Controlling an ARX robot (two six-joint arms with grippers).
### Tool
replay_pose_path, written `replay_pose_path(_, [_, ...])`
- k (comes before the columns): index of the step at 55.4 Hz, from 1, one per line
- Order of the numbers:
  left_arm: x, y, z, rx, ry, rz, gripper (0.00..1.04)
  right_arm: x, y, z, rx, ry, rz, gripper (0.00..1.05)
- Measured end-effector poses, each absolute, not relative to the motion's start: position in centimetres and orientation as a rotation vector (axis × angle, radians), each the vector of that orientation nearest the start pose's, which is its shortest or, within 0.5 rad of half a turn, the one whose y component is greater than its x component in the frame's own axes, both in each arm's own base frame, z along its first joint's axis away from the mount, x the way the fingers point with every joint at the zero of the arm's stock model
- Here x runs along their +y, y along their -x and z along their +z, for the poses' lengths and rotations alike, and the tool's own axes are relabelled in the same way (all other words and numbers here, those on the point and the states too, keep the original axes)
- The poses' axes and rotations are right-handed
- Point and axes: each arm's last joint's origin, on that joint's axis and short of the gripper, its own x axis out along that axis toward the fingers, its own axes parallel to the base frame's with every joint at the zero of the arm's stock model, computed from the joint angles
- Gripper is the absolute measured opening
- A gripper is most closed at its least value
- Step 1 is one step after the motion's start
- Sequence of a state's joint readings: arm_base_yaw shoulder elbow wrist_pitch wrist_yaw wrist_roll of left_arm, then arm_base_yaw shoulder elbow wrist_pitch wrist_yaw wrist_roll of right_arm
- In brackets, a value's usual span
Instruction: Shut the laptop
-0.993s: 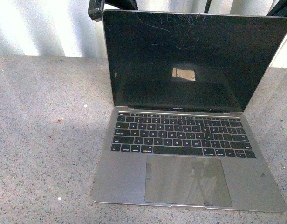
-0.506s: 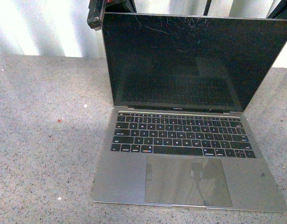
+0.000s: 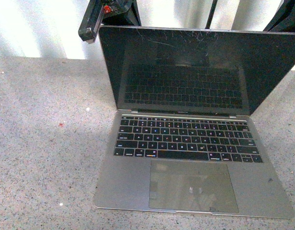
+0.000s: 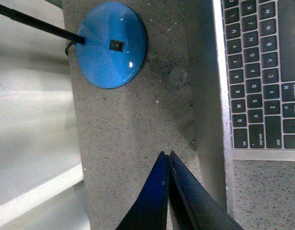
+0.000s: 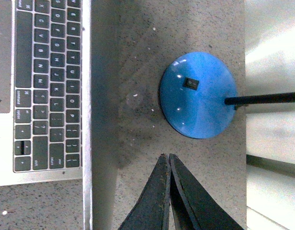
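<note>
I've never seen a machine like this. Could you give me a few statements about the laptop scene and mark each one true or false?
1. The laptop stands open, its screen dark. True.
2. The left arm's fingers and the right arm's fingers are both shut, holding nothing. True.
3. Something lies on the trackpad. False: it is bare.
4. The round base with a switch is red. False: it is blue.

The grey-silver laptop [image 3: 193, 143] sits open on the speckled counter, its dark screen (glossy) tilted slightly forward.
</note>
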State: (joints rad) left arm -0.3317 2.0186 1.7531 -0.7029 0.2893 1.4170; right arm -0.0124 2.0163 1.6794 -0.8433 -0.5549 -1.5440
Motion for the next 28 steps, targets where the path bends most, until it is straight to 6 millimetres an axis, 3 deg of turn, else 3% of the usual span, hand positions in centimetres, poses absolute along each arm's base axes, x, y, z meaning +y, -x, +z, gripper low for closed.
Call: replay_pose_path(28, [-15.8,-37.9,23.4,0.438,-1.281,-1.262,0.04,2.6,-38.9,21.9,0.555,1.024,1.242,0.03])
